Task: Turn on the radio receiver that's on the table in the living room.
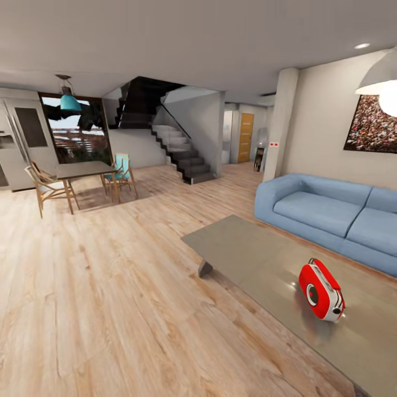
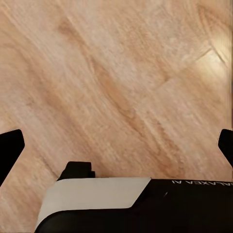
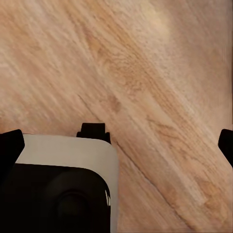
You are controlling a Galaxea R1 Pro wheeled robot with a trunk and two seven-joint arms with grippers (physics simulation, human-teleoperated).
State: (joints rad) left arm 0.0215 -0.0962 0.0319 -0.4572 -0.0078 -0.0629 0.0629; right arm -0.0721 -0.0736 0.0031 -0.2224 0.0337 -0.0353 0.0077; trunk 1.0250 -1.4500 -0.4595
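The small red radio receiver (image 1: 321, 289), with white side trim and a round dial, stands on the low grey glossy table (image 1: 242, 248), toward its near right part. In the left wrist view my left gripper (image 2: 118, 145) is open, its black fingertips (image 2: 9, 150) far apart over bare wood floor. The right wrist view has my right gripper (image 3: 118, 145) open too, fingertips (image 3: 9, 148) spread above the floor planks. Neither gripper holds anything, and both are away from the radio.
A long blue sofa (image 1: 331, 212) runs behind the table, under a crowd picture (image 1: 372, 129) and a white pendant lamp (image 1: 380, 82). A dark dining table with wooden chairs (image 1: 82, 170) stands far left, with stairs (image 1: 179, 151) beyond. Light wood floor (image 1: 110, 286) spreads between me and the table.
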